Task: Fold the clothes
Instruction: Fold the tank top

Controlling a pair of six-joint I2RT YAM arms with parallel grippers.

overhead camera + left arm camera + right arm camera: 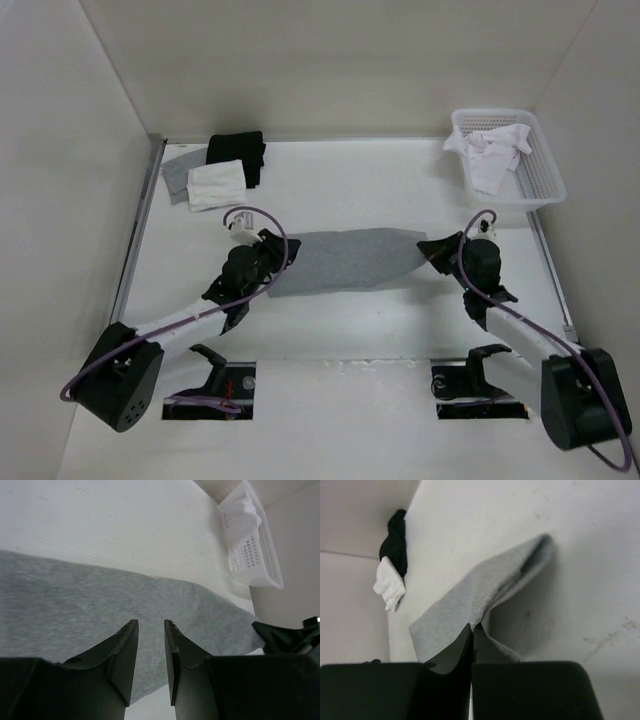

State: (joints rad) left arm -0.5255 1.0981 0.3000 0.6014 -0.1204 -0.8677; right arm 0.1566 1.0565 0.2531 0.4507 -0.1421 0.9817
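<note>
Grey top (345, 260): spread flat mid-table (350, 195) between the two arms. From overhead its right end tapers to a point.
Right gripper (432, 248): clamped on that right end. Only its own wrist camera shows the cloth (470, 597) nipped between the closed tips and tented up off the surface.
Left gripper (272, 248): over the top's left end. Its wrist view shows the jaws parted, with grey cloth (90, 605) lying under the gap and nothing pinched.
Basket (545, 175): far right corner, with a white garment (488, 150) inside.
Small cloths (222, 170): far left. The right wrist view catches only the black and white ones.

Left end effector (151, 625) stands part-open over the grey top (60, 600).
</note>
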